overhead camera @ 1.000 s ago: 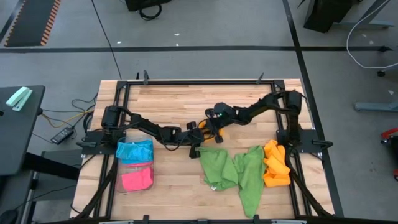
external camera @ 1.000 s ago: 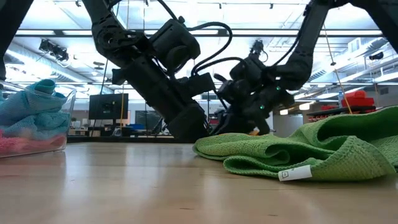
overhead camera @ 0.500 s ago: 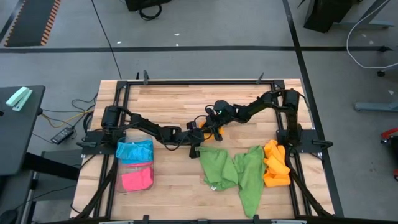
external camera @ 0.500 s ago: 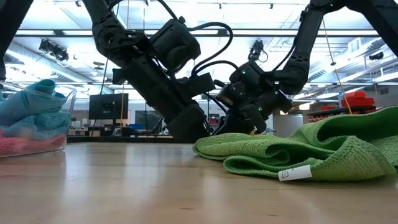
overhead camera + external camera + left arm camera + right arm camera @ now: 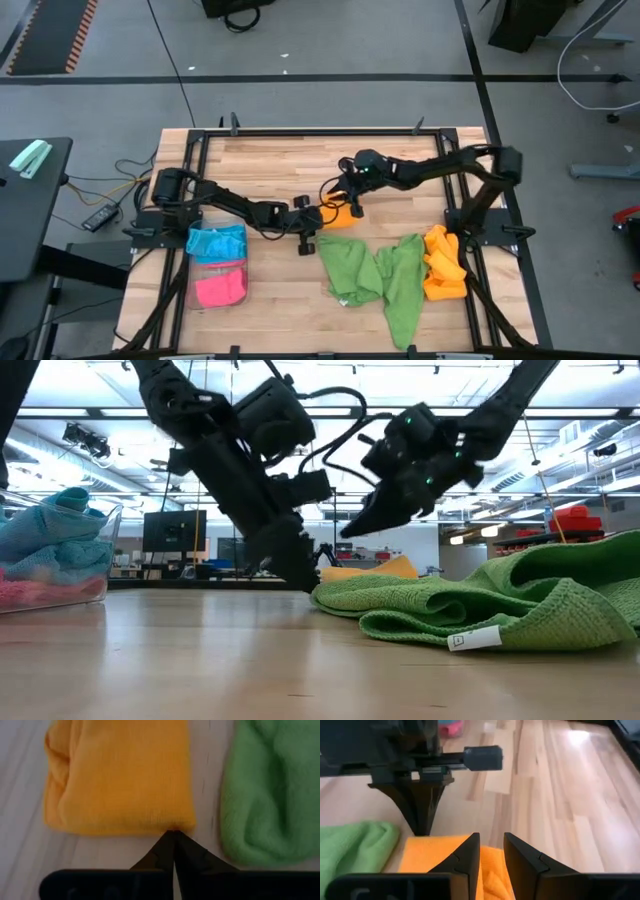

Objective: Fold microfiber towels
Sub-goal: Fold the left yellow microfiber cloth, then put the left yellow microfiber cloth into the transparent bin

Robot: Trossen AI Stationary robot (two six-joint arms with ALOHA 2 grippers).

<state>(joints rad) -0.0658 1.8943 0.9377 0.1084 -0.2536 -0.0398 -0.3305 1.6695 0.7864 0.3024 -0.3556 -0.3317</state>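
Nearest the front edge of the table (image 5: 270,160) we see two green towels (image 5: 352,268) (image 5: 402,285) lying crumpled side by side, and to their right a heap of orange towels (image 5: 442,263) against the frame. On the left a clear tray (image 5: 200,280) holds a blue towel (image 5: 215,242) and a pink towel (image 5: 220,289). Just behind the green ones, near the middle of the table, a folded orange towel (image 5: 338,214) lies flat on the wood. Our left gripper (image 5: 173,836) is low at the folded towel's left edge, its fingers pressed together with the tips meeting at the cloth's border; we cannot tell whether any fabric is caught between them. Our right gripper (image 5: 491,847) hangs above the folded towel's far side, clear of it, its fingers (image 5: 468,851) a little apart with nothing between them. In the low view both arms lean over this towel (image 5: 368,570), the right gripper (image 5: 352,528) well off the table.
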